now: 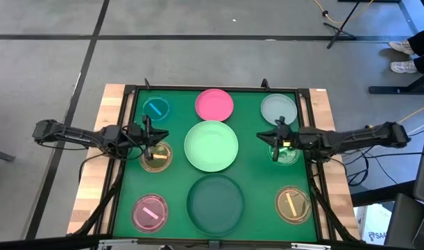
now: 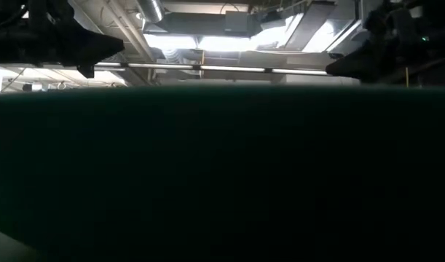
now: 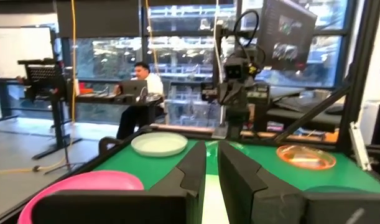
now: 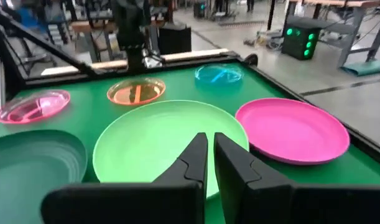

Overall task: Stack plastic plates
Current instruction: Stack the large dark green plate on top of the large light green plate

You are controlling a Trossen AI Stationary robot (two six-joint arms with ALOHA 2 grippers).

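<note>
Plastic plates point(image 1: 211, 146) spread singly across the green counter point(image 1: 253, 173) from above, left gripper point(image 1: 148, 132) and right gripper point(image 1: 280, 133) at opposite sides, left wrist: fingers nearly together, empty, right wrist: the same over the light green plate point(image 4: 158, 140).

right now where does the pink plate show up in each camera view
High view: pink plate at the top middle of the mat, just above the light green plate.
Low view: not in it; the dark table edge blocks the mat.
Left wrist view: pink plate at lower left, partly cut off.
Right wrist view: pink plate at right, beside the light green plate.
Shared landmark: the light green plate, next to it.
</note>
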